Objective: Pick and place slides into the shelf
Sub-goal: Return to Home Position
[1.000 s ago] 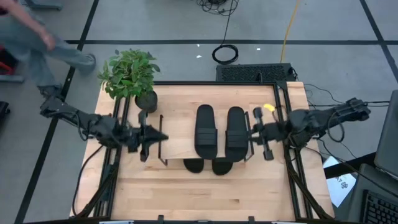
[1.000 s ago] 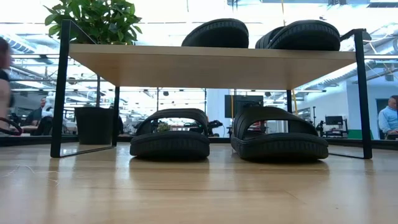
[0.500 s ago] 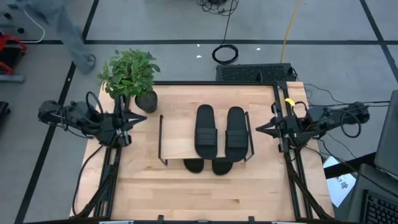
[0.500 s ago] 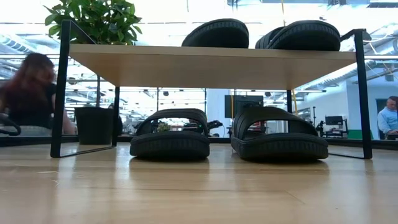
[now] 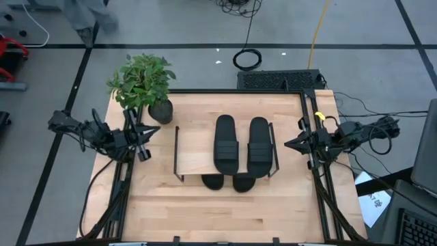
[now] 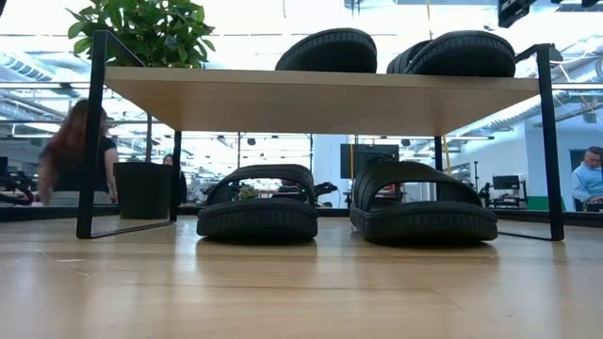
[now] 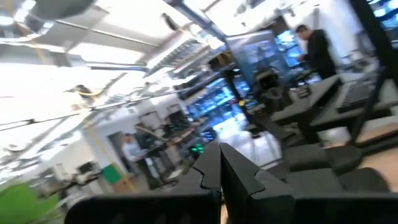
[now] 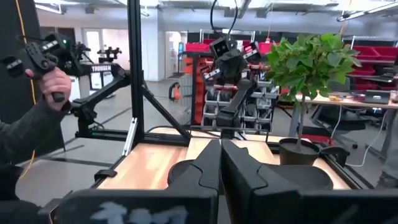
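High view shows two slides [image 5: 225, 143] atop the shelf [image 5: 192, 154], two more beneath it; left claw [image 5: 156, 130] and right claw [image 5: 287, 143] flank the shelf, both pressed together.

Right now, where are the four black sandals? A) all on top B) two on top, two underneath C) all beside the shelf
B: the low view shows two slides on the shelf board and two lower slides on the table beneath it.
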### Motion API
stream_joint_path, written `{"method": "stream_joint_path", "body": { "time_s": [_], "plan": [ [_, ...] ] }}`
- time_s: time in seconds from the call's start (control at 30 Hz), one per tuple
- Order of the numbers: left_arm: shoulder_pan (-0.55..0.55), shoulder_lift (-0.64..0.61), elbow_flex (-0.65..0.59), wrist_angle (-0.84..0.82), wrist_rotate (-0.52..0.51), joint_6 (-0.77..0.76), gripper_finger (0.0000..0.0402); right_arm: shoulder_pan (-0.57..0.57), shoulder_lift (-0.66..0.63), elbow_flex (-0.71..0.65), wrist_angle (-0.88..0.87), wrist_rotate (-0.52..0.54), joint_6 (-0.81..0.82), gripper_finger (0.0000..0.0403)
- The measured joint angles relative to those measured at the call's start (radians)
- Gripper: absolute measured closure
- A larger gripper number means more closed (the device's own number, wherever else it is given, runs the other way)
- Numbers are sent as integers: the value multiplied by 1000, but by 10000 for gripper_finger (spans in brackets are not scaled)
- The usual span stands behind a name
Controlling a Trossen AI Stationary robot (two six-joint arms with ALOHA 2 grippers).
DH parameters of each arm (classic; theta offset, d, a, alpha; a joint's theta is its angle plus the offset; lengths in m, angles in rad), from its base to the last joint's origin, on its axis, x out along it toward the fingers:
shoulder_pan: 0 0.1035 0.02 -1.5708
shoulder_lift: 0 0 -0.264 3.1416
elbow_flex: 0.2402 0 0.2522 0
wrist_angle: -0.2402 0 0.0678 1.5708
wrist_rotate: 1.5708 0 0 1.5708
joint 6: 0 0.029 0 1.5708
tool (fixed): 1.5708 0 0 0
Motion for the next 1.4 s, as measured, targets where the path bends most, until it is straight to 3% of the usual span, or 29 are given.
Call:
{"method": "stream_joint_path", "body": {
  "time_s": [0.13,0.33,0.57,0.7,0.83,0.9,1.07,1.23,1.4],
  "plan": [
    [-54,-33,-44,94,-122,89,401,0,-56,-6,-40,45,-1,399],
    [-100,-187,-62,22,-207,126,401,0,-168,-6,-166,103,-19,399],
    [-86,-334,-62,-61,73,190,402,0,-194,-6,-199,12,-98,399],
    [-62,-350,-62,-138,13,164,402,0,-172,-6,-172,2,-115,399],
    [-25,-353,-62,-229,-41,63,401,-3,-158,-6,-172,97,-127,399],
    [-6,-354,-62,-279,-65,-12,401,-3,-154,-6,-170,95,-124,399],
    [20,-373,-63,-399,116,-128,401,-3,-154,-48,-150,-36,-103,399],
    [41,-374,-116,-381,89,-147,401,-3,-154,-145,-102,-31,-25,399],
    [79,-374,-214,-288,135,-173,401,-3,-155,-224,3,-31,-14,399]
  ]
}}
